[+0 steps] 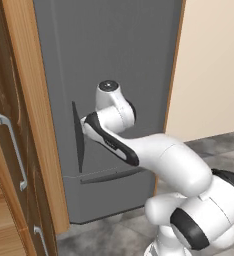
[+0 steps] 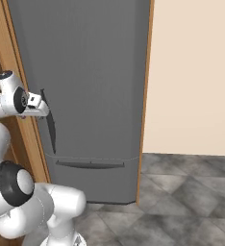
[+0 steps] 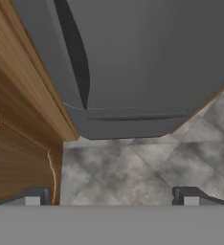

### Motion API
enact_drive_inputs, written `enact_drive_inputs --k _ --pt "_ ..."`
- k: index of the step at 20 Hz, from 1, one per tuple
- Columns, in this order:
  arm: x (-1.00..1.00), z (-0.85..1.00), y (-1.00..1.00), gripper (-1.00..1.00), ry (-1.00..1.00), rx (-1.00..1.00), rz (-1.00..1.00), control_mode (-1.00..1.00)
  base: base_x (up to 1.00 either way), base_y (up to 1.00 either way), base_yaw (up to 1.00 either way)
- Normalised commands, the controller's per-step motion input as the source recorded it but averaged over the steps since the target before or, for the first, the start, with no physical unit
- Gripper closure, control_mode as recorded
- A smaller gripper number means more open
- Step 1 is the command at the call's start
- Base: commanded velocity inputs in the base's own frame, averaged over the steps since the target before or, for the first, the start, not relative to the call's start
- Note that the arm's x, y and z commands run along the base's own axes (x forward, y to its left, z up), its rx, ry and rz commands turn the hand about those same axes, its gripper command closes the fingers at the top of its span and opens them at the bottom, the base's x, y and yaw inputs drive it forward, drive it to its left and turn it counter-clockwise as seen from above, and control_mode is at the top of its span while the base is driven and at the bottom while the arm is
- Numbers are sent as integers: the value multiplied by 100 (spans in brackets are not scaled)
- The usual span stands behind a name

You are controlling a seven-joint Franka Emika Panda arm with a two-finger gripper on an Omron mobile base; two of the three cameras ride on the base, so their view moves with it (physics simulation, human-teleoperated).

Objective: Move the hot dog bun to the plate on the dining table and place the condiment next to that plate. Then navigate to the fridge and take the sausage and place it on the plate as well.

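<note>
Fridge (image 1: 114, 55) shut, its door heavy and rigid; I would grip the dark vertical handle (image 1: 78, 137); claw (image 2: 43, 110) released beside it

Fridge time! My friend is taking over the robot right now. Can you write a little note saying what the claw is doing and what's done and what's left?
Claw: open, holding nothing, up by the fridge's dark upright door handle but not gripping it.
Fridge: both doors shut, wooden cabinets on its left side. The sausage must be inside, hidden.
Done: the robot has reached the fridge.
Left: grab the handle, pull the door open, take the sausage, carry it to the plate. The bun and condiment steps cannot be checked from here.
</note>
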Motion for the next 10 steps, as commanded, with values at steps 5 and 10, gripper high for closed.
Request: enact_drive_inputs --k 5,10 --pt "73 -10 31 -100 0 0 0 -100 0 0 0" --pt "65 -12 60 -100 -7 0 8 -100 0 0 0"
